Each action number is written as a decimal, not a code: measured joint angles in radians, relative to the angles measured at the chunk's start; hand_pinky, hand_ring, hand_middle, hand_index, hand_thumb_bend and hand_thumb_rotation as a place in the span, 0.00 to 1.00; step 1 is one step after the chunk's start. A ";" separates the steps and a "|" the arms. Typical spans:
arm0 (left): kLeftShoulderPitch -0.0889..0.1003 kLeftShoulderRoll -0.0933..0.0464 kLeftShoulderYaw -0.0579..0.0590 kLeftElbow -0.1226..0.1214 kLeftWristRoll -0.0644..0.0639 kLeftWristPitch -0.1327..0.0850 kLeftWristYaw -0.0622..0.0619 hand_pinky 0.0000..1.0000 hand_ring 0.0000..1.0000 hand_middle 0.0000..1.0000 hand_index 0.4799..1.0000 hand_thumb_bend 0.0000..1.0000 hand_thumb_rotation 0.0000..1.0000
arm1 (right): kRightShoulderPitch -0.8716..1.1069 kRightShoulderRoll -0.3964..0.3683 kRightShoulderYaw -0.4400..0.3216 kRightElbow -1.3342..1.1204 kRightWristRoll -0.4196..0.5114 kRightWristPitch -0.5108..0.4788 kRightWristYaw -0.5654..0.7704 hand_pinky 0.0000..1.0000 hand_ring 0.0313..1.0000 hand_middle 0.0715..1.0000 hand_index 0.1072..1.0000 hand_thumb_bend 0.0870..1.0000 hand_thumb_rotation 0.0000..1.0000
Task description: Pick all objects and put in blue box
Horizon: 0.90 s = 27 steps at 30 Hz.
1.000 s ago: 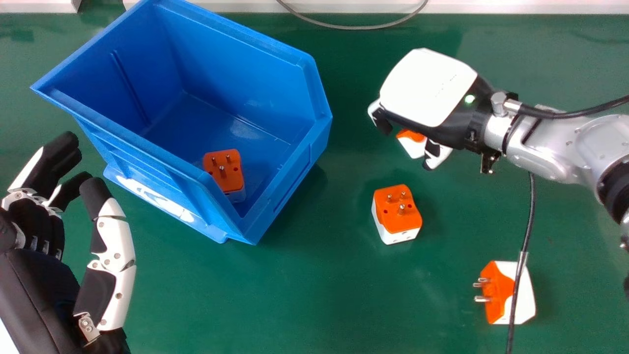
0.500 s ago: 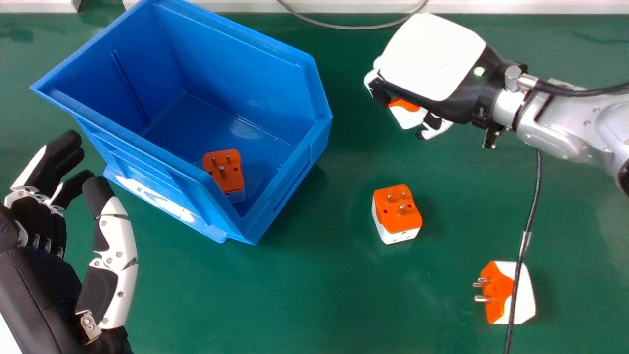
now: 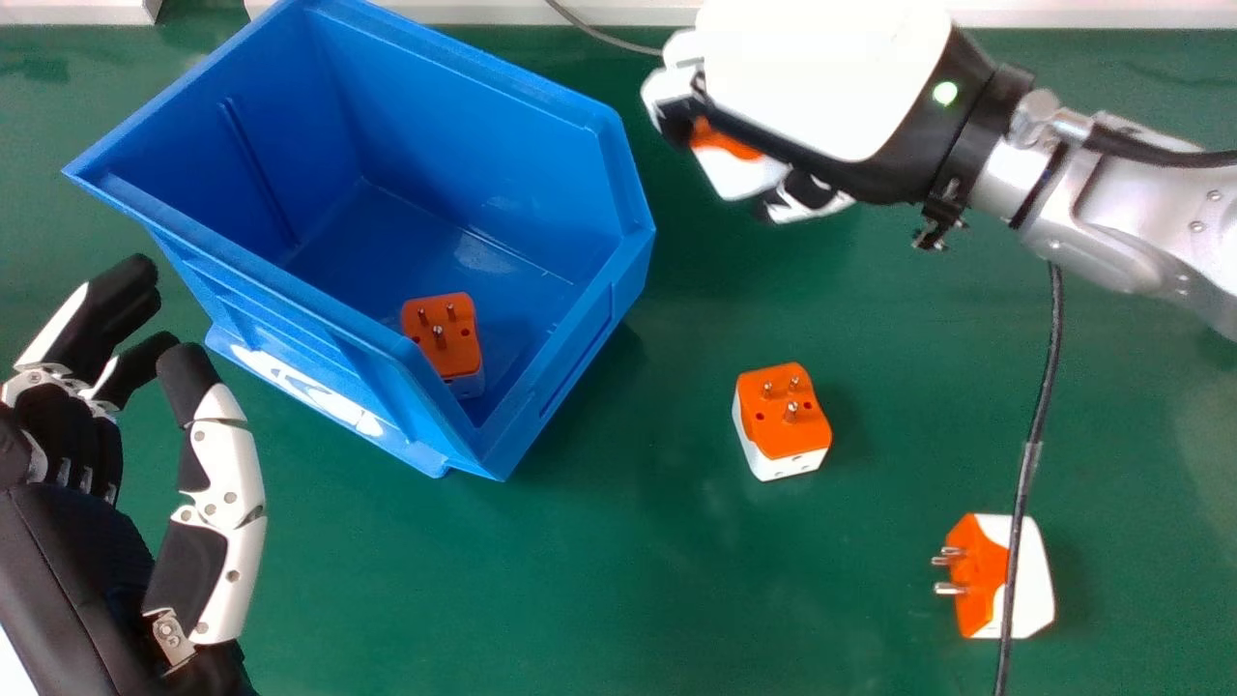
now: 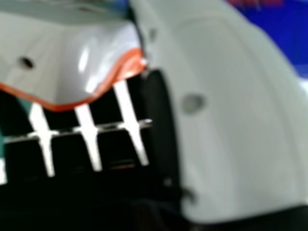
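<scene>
In the head view my right hand [image 3: 821, 77] is raised beyond the blue box's right wall, its fingers curled round an orange and white adapter [image 3: 739, 172]. The right hand view gives my right hand [image 4: 236, 115] close up, with the held adapter [image 4: 96, 57] against its fingers. Inside the blue box [image 3: 565, 377] lies one orange-topped adapter [image 3: 445, 338]. Another adapter [image 3: 785, 420] stands pins up on the green table, right of the box. A further adapter [image 3: 1005, 575] rests on its side near the lower right. My left hand [image 3: 222, 483] is open at the left edge.
A black cable [image 3: 1036, 425] hangs from the right arm and crosses in front of the lower right adapter. White edging [image 3: 1092, 14] runs along the table's far side. Bare green table [image 3: 580, 590] lies between my left hand and the adapters.
My right hand has moved up and then left towards the box, carrying the adapter along. The cable has shifted with the arm, while the box and the other adapters stay where they were.
</scene>
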 measured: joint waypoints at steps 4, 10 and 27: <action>-0.002 0.000 0.000 0.000 0.000 0.000 -0.001 0.67 0.73 0.72 0.50 0.25 0.00 | 0.000 0.014 -0.030 -0.026 0.028 -0.011 0.056 0.34 0.41 0.46 0.45 0.45 0.00; -0.004 -0.001 0.001 0.003 0.011 -0.001 0.001 0.66 0.72 0.73 0.51 0.25 0.00 | -0.004 0.105 -0.034 -0.024 0.038 -0.013 0.090 0.33 0.41 0.46 0.44 0.45 0.00; -0.002 -0.002 0.001 0.015 -0.020 -0.027 -0.003 0.68 0.73 0.73 0.52 0.24 0.00 | -0.094 0.390 -0.032 0.154 0.074 0.023 0.075 0.29 0.41 0.50 0.44 0.44 0.00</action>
